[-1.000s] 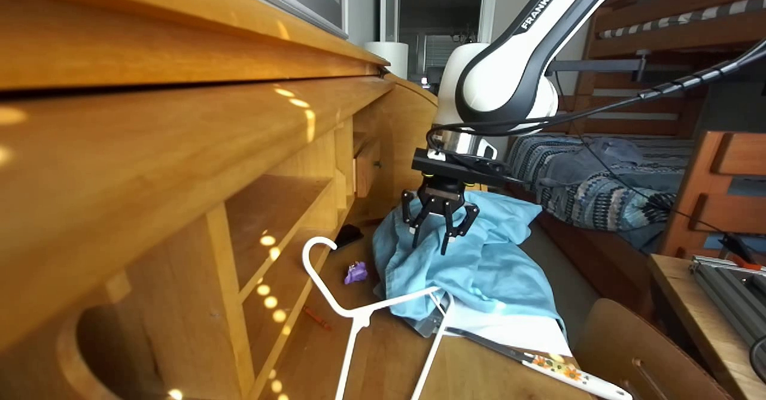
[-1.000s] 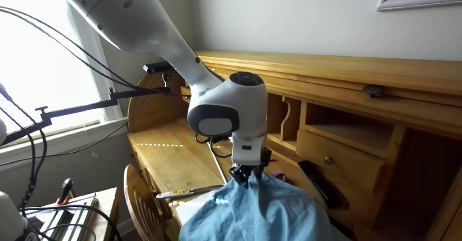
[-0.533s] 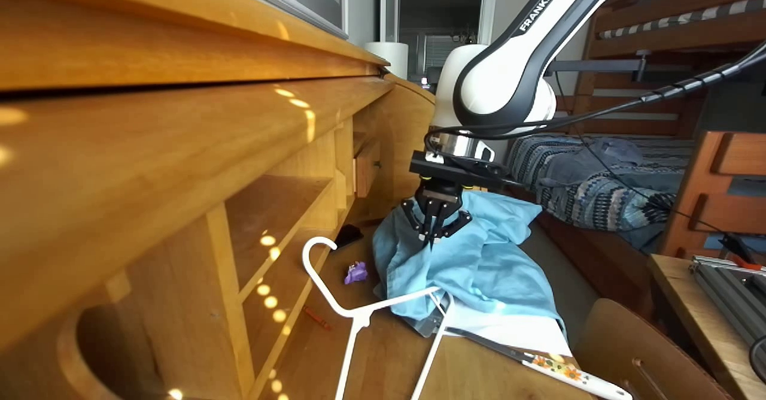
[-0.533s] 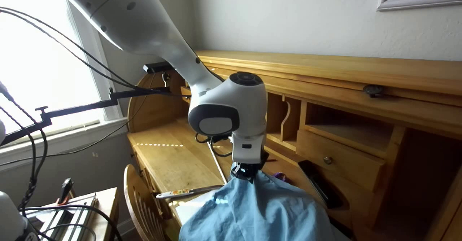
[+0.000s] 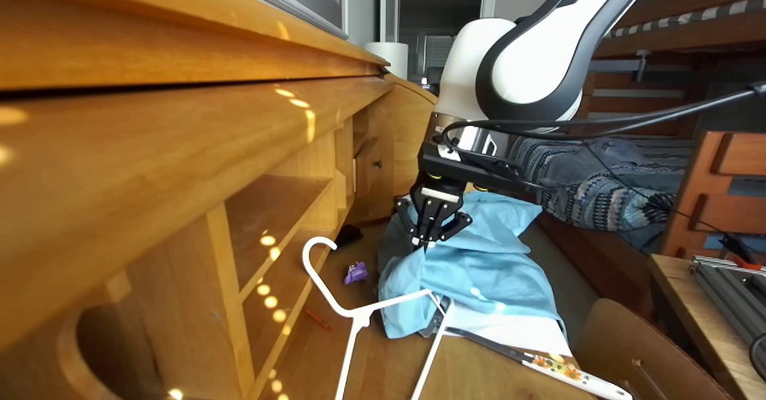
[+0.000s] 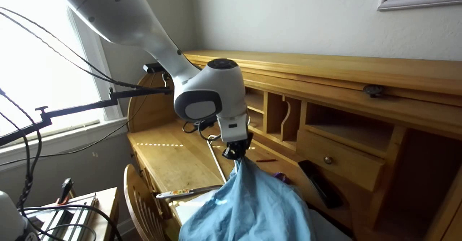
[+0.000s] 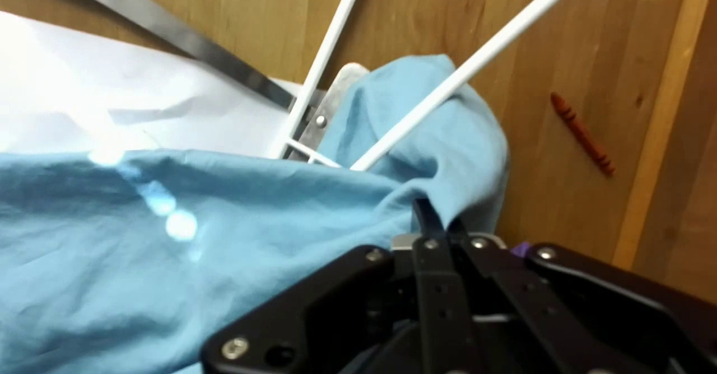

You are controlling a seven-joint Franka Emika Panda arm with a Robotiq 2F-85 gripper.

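Note:
A light blue cloth point(image 5: 485, 280) lies in a heap on the wooden desk, seen in both exterior views. My gripper point(image 5: 425, 245) is shut on a pinched fold of it. In an exterior view the cloth point(image 6: 249, 212) rises to a peak under the fingertips. The wrist view shows the fold running in between the gripper's point(image 7: 445, 225) fingers, which nearly meet. Beside the grip lies a white hanger point(image 7: 468, 71). One of its bars crosses over a blue corner, and its far end goes out of sight beneath the cloth's edge.
A long blade point(image 7: 185, 32) with a flowered handle point(image 5: 562, 371) lies by a white sheet point(image 7: 112, 83). Near the desk's cubbies are a purple object point(image 5: 356, 272), an orange-red crayon point(image 7: 582, 133) and a black flat object point(image 6: 319, 183). A chair point(image 6: 137, 197) stands at the desk's edge.
The gripper went from open to shut on the cloth. It then moved toward the hanger and up, drawing the fold into a peak. The cloth's near corner and the hanger's end shifted slightly.

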